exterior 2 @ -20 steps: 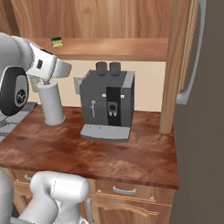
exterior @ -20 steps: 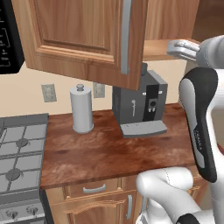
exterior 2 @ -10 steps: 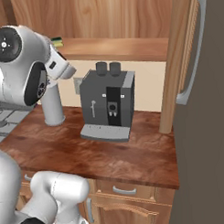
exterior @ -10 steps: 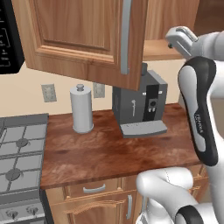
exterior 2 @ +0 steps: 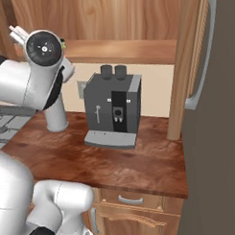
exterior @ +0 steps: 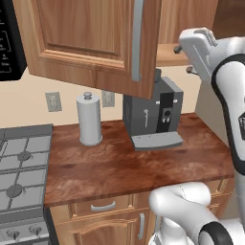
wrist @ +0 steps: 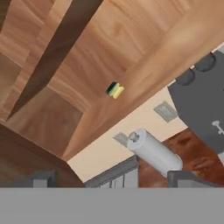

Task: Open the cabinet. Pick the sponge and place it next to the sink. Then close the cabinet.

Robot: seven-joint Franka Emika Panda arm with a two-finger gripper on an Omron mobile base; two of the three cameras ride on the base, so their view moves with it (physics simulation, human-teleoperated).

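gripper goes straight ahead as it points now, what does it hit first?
Most likely the sponge on the shelf of the open cabinet. The open gripper points at it with nothing between, though depth is unclear.

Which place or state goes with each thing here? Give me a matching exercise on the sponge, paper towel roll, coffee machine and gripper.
Things:
1. sponge
2. paper towel roll
3. coffee machine
4. gripper

Places or states:
A. on the counter, under the open cabinet
B. open, holding nothing
C. on the floor of the open cabinet
D. upright on the counter, between the stove and the coffee machine

Pairs: 1-C, 2-D, 3-A, 4-B
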